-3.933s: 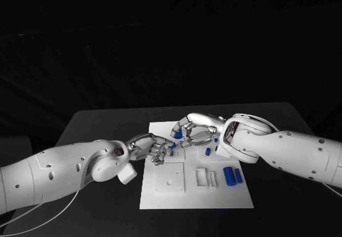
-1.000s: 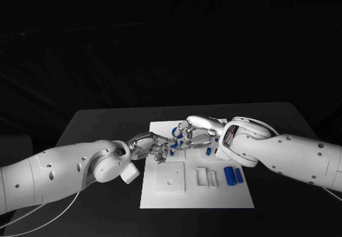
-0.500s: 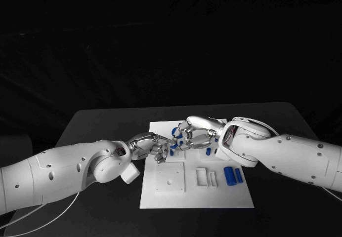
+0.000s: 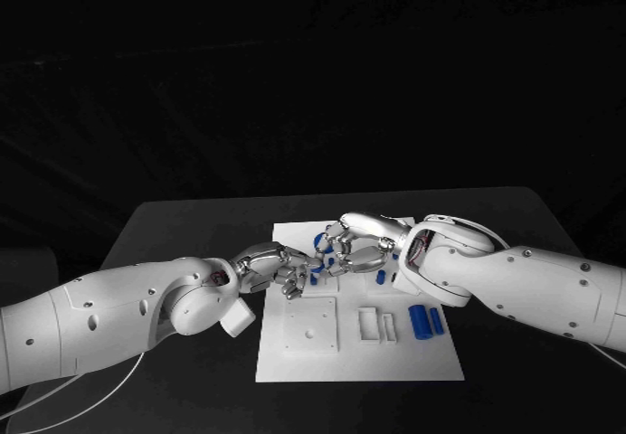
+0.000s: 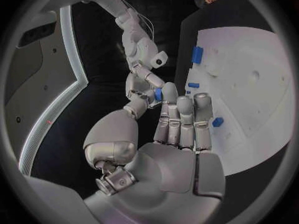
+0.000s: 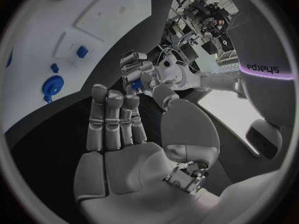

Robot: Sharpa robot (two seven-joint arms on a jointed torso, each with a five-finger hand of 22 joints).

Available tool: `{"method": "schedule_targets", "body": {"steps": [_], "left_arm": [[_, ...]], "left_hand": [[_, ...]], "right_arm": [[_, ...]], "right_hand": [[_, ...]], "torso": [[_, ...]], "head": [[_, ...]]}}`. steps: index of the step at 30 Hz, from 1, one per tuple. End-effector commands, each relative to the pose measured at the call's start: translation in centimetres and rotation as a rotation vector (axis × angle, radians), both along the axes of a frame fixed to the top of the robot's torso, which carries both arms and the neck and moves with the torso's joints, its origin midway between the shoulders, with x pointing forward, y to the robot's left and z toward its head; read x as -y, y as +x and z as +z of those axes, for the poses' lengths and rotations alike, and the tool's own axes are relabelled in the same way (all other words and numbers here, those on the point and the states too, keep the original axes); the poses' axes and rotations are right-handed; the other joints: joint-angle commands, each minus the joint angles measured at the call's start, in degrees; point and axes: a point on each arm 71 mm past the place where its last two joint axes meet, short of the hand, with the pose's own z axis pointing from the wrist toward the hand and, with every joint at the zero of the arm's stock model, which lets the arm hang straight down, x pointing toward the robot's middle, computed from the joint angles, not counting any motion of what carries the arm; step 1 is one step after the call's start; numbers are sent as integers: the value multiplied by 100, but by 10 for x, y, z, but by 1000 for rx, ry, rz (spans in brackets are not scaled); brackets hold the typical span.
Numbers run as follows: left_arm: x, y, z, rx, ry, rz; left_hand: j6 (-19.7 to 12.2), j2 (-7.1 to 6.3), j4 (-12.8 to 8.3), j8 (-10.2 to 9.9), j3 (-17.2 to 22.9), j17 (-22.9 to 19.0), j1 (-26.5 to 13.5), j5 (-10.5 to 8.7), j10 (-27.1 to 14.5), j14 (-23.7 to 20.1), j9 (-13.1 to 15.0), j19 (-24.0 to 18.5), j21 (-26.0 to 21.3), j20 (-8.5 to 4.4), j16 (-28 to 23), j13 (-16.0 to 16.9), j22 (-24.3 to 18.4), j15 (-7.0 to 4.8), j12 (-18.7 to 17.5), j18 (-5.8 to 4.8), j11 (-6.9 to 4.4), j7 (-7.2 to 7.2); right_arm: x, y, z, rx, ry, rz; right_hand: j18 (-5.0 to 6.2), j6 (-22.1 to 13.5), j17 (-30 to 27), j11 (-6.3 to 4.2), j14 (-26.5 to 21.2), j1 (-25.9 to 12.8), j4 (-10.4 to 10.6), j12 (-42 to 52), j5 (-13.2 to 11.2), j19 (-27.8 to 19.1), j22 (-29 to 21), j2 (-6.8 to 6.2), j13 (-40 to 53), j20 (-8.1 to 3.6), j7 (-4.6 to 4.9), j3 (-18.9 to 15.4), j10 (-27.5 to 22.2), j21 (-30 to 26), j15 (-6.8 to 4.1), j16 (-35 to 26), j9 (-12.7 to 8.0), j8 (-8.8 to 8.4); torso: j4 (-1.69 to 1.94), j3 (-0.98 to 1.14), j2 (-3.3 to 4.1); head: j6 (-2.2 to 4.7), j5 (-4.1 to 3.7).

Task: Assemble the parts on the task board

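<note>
- The left arm comes in over the near left of the black worktop (image 4: 195,226), and the left hand (image 4: 271,268) hangs over the left edge of the task board (image 4: 359,362), towards its far end.
- In the left wrist view the fingers (image 5: 181,119) of the left hand lie straight and close side by side. A small blue part (image 5: 158,94) sits at their tips against the fingertips of the other hand. Whether the left hand itself grips it, I cannot tell.
- In the head view the two hands meet fingertip to fingertip above the far left part of the board, with bits of blue showing between them.
- The right hand (image 4: 355,242) reaches across the far end of the board. In the right wrist view its fingers (image 6: 115,119) stand straight and together, with the thumb apart. The same small blue piece (image 6: 136,86) shows at the meeting point, so its hold is also unclear.
- A blue ring-shaped part (image 6: 52,86) lies on the board in the right wrist view, with two small blue blocks (image 6: 81,51) near it.
- Near the middle of the board stand two hollow white frames (image 4: 375,325).
- Just right of them lie two blue cylinders (image 4: 425,322), side by side near the board's right edge.
</note>
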Motion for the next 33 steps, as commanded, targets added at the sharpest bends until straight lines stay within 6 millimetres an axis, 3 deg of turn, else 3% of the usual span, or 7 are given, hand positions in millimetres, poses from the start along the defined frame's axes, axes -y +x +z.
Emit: {"method": "schedule_targets", "body": {"steps": [1,8,17,23,28,31,33], "left_arm": [[2,0,3,1,-31,0],[2,0,3,0,-30,-1],[1,0,3,-5,-32,-9],[1,0,3,-8,-33,-11],[1,0,3,-9,-37,-11],[1,0,3,-8,-42,-10],[1,0,3,-9,-47,-7]], "left_hand": [[16,-9,-5,28,3,-9,46,-29,-5,-30,-6,-8,-39,-607,33,-10,41,-47,30,13,-34,-1],[-32,-122,16,14,-35,-18,77,-59,-16,-37,-31,-11,-49,-605,28,-18,40,-37,24,6,-23,12],[-26,-73,0,41,-29,-30,227,198,-31,-52,-64,-20,-63,-598,28,-28,47,-30,20,-3,-17,16],[-23,-62,-2,46,-33,-32,239,237,-34,-55,-69,-22,-65,-597,29,-30,49,-29,19,-5,-17,15],[-20,3,-1,54,-19,-34,270,269,-35,-59,-77,-24,-68,-596,31,-32,51,-30,19,-7,-17,14],[-10,141,-10,67,0,-35,309,287,-34,-64,-86,-32,-71,-593,37,-34,56,-30,22,-13,-19,12],[26,321,-27,100,17,-33,346,284,-31,-68,-85,-41,-70,-591,48,-36,64,-34,26,-21,-25,2]], "right_arm": [[1,0,-2,1,-20,-9],[1,0,-3,7,-24,-15],[2,0,-3,8,-26,-18],[3,0,-3,8,-28,-17],[2,0,-3,7,-29,-16],[2,0,-3,7,-29,-16],[2,0,-3,5,-30,-14]], "right_hand": [[48,96,92,-10,12,-15,218,4,33,41,6,43,10,-20,26,273,63,27,-24,22,225,114],[48,100,91,-12,15,-19,219,3,36,45,5,42,13,-22,25,289,68,30,-26,24,228,116],[48,104,91,-14,21,-24,219,1,31,52,5,39,16,-26,23,313,75,34,-29,27,233,117],[48,106,90,-14,22,-26,219,1,28,54,4,37,17,-27,22,321,77,36,-30,27,234,118],[48,106,90,-14,23,-28,218,0,27,55,4,35,18,-28,22,326,78,36,-31,28,235,118],[48,107,90,-15,24,-28,218,0,26,55,4,35,18,-28,22,328,79,37,-31,28,236,118],[48,107,90,-15,24,-29,218,0,26,56,4,34,19,-29,21,330,79,37,-31,28,236,118]], "torso": [[1,-3,-1],[1,-2,1],[1,-2,0],[-1,0,0],[-4,0,-1],[-2,-1,-1],[-2,1,-1]], "head": [[3,-5],[4,-12],[-6,-15],[-10,-22],[-4,-22],[-4,-23],[-5,-26]]}}
